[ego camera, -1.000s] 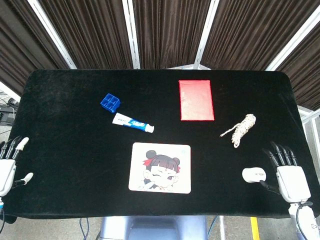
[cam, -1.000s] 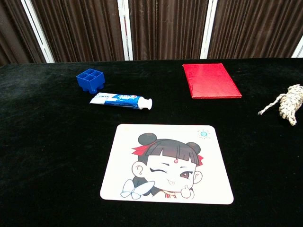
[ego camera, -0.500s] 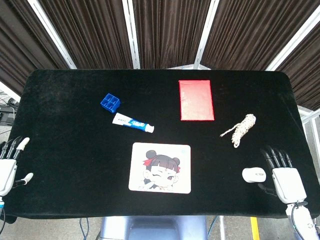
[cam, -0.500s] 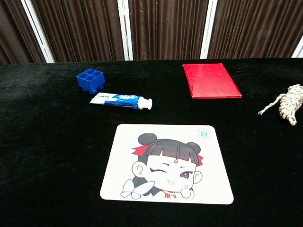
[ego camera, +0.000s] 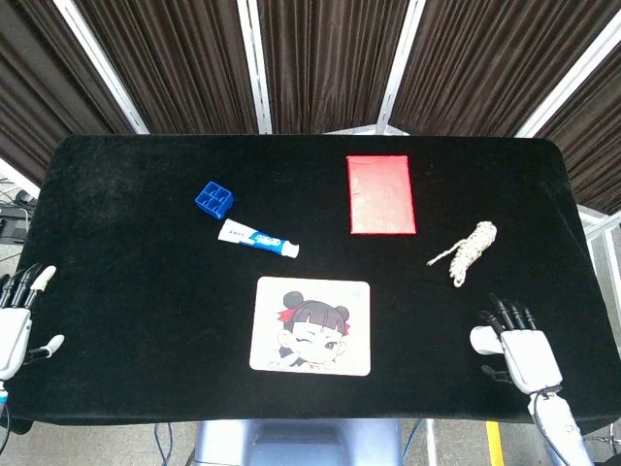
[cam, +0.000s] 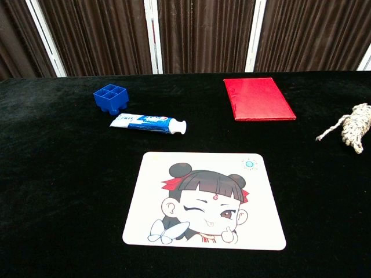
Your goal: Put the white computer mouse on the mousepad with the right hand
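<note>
Since 1 s ago the right hand [ego camera: 519,351] has moved toward the left and nearer the table edge, so it now covers only the right part of the white mouse [ego camera: 480,339]; most of the mouse shows beside the dark fingers [ego camera: 500,316]. Fingers are spread, pointing away from the robot, and I cannot tell if they already press on the mouse or only hover over it. Mouse itself did not move; it lies near the front right of the table, well apart from the mousepad [ego camera: 311,325].

For the task this means, I judge, the approach is almost done and the grasp comes next; carrying to the pad has not started.

Left hand [ego camera: 17,325] rests at the left table edge, fingers apart, holding nothing.

Count: 1 mouse, 1 mousepad w/ cartoon girl, 1 blue tray [ego camera: 213,200], 1 toothpaste tube [ego camera: 257,238], 1 red book [ego camera: 380,194], 1 rope bundle [ego camera: 468,249], 2 hands. The chest view shows no hand and no mouse.
</note>
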Robot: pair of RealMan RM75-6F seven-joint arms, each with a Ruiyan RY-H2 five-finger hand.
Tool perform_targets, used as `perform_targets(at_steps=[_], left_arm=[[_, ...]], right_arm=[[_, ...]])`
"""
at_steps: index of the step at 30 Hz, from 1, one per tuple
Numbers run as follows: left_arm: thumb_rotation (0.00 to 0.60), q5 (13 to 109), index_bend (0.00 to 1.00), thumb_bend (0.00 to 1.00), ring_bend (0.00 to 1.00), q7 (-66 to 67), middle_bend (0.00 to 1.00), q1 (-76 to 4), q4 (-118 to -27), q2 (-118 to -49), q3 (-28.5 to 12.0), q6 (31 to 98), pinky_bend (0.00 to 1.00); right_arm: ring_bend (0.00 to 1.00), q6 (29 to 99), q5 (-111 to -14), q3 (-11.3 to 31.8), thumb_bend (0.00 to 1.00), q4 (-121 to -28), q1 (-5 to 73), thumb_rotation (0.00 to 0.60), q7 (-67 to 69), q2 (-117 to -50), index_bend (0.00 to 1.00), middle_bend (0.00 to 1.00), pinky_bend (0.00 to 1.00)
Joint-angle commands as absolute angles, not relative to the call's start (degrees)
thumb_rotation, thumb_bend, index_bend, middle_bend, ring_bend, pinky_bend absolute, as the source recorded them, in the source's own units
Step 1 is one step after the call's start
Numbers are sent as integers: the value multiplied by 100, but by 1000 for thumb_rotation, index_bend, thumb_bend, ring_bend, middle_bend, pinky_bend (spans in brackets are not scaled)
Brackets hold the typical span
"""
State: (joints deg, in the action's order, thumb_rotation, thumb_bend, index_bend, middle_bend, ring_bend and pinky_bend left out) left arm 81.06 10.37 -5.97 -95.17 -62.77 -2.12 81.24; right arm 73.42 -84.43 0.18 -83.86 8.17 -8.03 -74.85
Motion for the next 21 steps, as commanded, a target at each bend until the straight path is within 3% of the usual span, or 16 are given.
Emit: perform_targets(at_steps=[1, 11, 21], left_arm=[[600, 8100, 0, 203, 0, 1064, 0, -605, -9516, -6288, -201, 8099, 0], [600, 8050, 0, 201, 0, 1130, 0, -613, -9483, -6331, -233, 8116, 0], [600, 8074, 0, 201, 0, 1129, 0, -599, -9492, -6321, -238, 8174, 0]], right_arm=[[0, 7216, -8401, -12, 95, -8206, 879, 600, -836, -7644, 204, 15, 24], [0, 6988, -8258, 61, 108, -7755, 1015, 600, -855, -7923, 209, 25, 38], [0, 6684, -7998, 176, 135, -7374, 1186, 600, -903, -8138, 284, 78, 74]])
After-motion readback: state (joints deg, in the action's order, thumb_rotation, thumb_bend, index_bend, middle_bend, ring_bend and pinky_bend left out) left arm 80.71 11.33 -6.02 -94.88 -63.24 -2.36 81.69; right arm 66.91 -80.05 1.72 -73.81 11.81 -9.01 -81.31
